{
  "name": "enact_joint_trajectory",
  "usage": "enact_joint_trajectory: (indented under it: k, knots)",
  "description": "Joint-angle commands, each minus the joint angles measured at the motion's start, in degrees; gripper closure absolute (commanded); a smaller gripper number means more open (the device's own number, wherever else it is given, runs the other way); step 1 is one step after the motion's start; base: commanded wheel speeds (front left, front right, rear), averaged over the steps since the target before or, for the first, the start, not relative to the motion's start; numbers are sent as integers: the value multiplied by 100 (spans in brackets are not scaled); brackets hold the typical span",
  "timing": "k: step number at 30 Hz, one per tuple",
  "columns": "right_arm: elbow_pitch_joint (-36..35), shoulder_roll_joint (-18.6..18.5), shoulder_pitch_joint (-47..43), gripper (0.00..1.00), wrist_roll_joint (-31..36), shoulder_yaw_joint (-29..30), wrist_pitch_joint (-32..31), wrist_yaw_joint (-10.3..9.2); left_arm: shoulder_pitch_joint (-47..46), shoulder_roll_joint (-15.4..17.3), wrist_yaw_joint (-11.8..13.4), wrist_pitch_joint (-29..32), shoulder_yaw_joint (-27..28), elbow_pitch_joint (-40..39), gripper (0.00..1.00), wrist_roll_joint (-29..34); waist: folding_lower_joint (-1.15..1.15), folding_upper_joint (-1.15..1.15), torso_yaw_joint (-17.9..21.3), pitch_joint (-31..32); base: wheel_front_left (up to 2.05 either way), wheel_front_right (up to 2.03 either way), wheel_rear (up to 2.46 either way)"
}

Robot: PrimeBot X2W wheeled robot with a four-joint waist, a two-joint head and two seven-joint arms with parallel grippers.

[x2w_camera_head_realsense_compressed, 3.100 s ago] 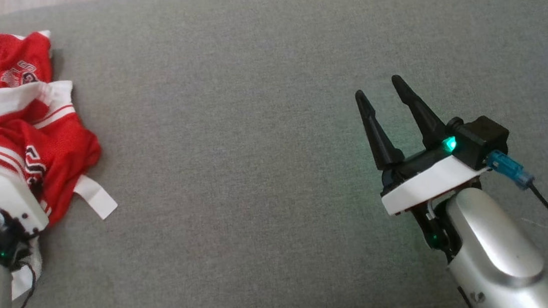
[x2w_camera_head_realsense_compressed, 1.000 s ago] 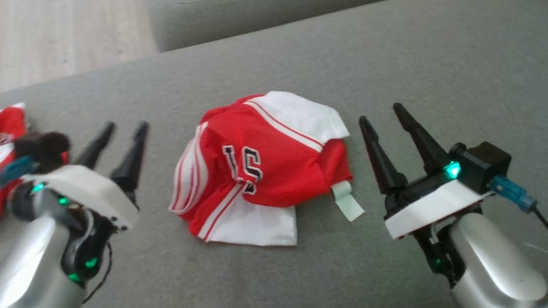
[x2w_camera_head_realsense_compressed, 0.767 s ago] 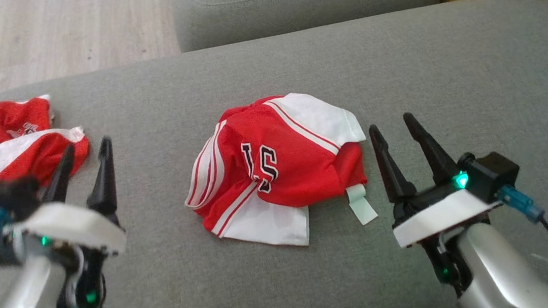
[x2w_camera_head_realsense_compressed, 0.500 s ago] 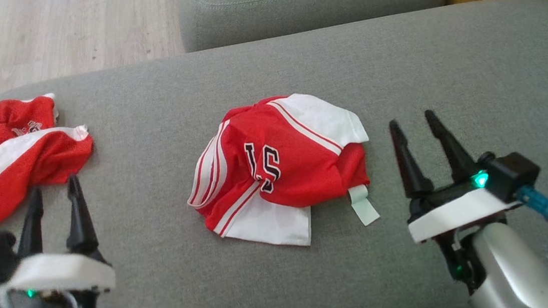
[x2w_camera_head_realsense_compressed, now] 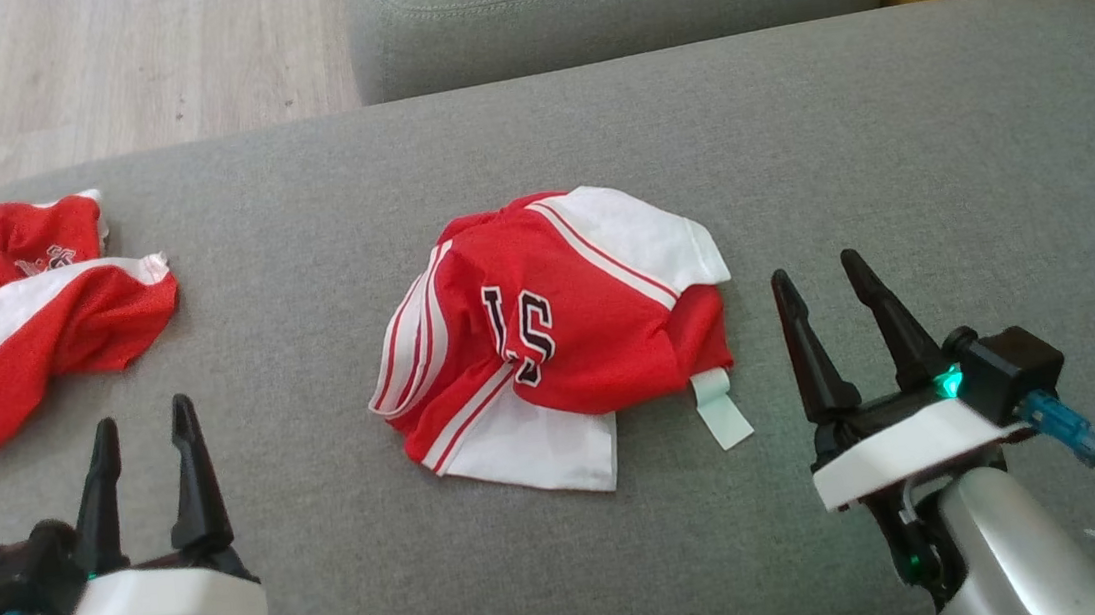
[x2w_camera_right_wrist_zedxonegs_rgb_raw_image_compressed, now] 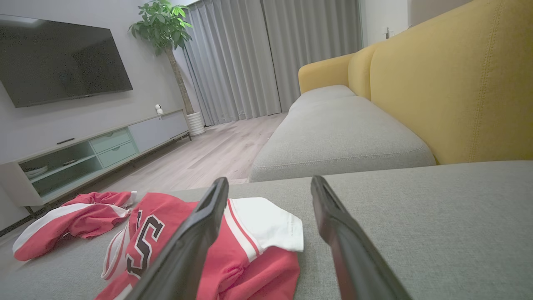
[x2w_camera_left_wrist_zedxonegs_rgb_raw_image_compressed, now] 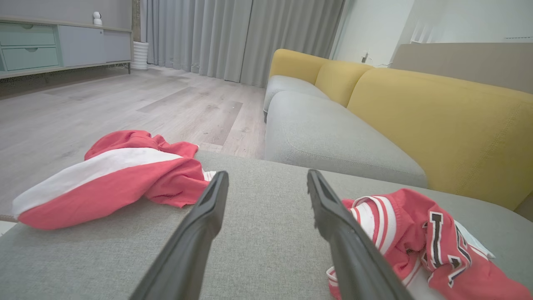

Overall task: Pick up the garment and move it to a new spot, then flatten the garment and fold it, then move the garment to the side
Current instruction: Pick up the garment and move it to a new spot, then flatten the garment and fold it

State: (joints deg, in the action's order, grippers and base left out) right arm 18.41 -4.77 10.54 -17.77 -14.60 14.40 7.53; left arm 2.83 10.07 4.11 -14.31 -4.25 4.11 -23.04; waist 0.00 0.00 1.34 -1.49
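Head view: the grey sofa seat (x2w_camera_head_realsense_compressed: 891, 114) serves as the work surface. The garment (x2w_camera_head_realsense_compressed: 560, 336), a red and white jersey with black lettering, lies bunched in a heap near the middle of it, roughly between the two arms. A second red and white garment (x2w_camera_head_realsense_compressed: 16, 318) lies crumpled at the left end of the seat, well apart from the first.

Assessment of step: nothing is gripped and the jersey is neither flat nor folded. Its central position between both arms suggests the flattening stage is due, though placement alone does not prove this.

Next move, in my judgement: each arm needs to reach in and take an outer edge or corner of the heap, then draw the cloth apart. The layers overlap, so a pinch could catch more than one layer. The white panels at the upper right and lower edge look like the easiest holds.

Left fingers (x2w_camera_head_realsense_compressed: 195, 482): spread wide, holding nothing, poised near the seat's front left, clear of both garments.

Right fingers (x2w_camera_head_realsense_compressed: 811, 362): likewise spread wide and empty, just beside the jersey's right edge but not touching it. The right wrist view confirms a gap.

A small white strip (x2w_camera_head_realsense_compressed: 723, 409) trails from the jersey's lower right, nearest the right fingers.
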Motion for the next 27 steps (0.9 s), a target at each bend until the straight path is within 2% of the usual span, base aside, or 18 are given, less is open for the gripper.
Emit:
enact_joint_trajectory:
  k: [1, 7, 11, 19, 27]
  knots:
    - [-141, -69, 207, 0, -43, -149, 60, -4, -268, -6, -54, -68, 308, -161, 0, 118, 0, 0, 2, 15, 0, 0, 0]
    - [-65, -82, 211, 0, -138, -230, 60, -4, -234, -176, -246, -68, 463, -169, 0, 432, 0, 0, 1, 55, 0, 0, 0]
    - [285, -78, 371, 0, -398, -540, 2, -4, -247, -290, -375, -68, 536, -150, 0, 623, 0, 0, -54, 59, 0, 0, 0]
    - [1290, -114, 1189, 0, -1441, -1260, -1207, -4, -308, -485, -610, -69, 586, -51, 0, 801, 0, 0, -423, 30, 0, 0, 0]
    - [2252, -132, 1516, 0, -2103, -1345, -2203, -4, -317, -596, -718, -69, 692, 58, 0, 865, 0, 0, -808, 16, 0, 0, 0]
